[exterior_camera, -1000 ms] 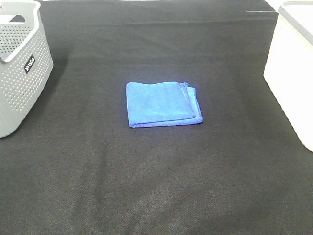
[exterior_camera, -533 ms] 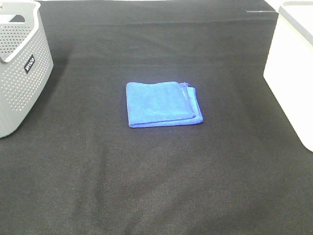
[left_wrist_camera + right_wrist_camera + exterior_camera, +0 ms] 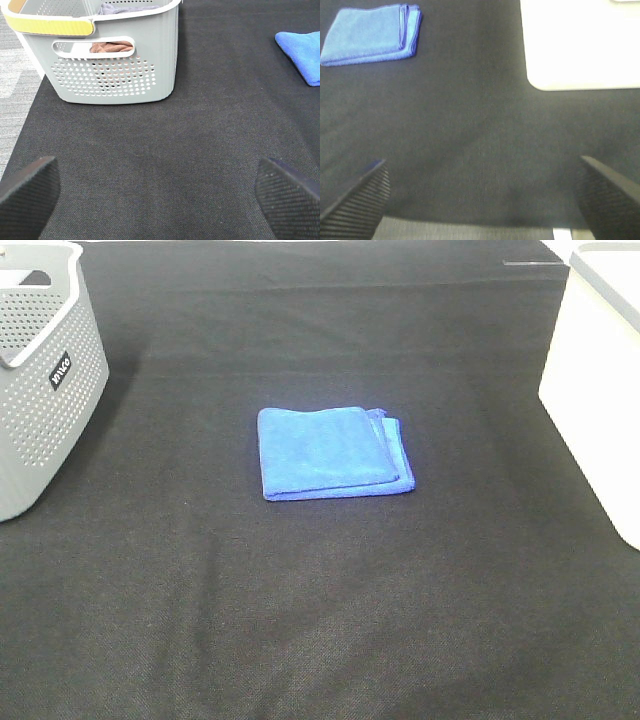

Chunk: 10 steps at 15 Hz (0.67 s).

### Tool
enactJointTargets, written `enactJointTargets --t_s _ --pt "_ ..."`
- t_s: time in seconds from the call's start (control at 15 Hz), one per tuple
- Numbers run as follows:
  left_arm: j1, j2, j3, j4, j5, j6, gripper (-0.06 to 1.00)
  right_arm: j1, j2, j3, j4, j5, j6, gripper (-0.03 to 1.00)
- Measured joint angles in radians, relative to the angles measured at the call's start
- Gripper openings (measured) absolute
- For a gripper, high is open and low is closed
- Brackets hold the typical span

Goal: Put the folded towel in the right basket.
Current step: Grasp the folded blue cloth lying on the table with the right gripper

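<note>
Closest in, just bare black tablecloth (image 3: 320, 640). Further up, dead centre, the folded blue towel (image 3: 330, 452), lying flat, loose layered edges facing the right side, well apart from both baskets. Off at the far left, a grey perforated basket (image 3: 40, 390) with some brownish cloth (image 3: 111, 47) inside, going by the left wrist view. Off at the far right, the white basket (image 3: 600, 390), the target, only partly in frame. Not started yet by the look of it. Plenty to mess up from here though: pinching only the top layer and unfolding the whole thing on the lift, snagging the tablecloth along with it by coming down too low, or clipping the tall white wall by carrying it across too low. Also worth not dumping it in the grey one, obviously. Left gripper (image 3: 160, 200): spread wide, holding nothing, touching nothing, hovering over the tablecloth near the grey basket. Right gripper (image 3: 482, 197): same deal, wide apart, empty, towel well ahead to one side, white basket's corner to the other.
</note>
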Motion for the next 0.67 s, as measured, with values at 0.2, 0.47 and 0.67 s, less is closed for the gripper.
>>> enactJointTargets --t_s 0.2,0.47,0.67 --pt "0.0 0.0 0.0 0.0 0.0 0.0 0.99 0.0 0.384 -0.214 0.036 -0.02 -0.002 0.97" --pt "0.0 0.0 0.0 -0.001 0.0 0.0 0.99 0.0 0.772 -0.474 0.08 -0.016 -0.028 0.97" --pt "0.0 0.0 0.0 -0.001 0.0 0.0 0.99 0.0 1.071 -0.682 0.159 -0.008 -0.055 0.97"
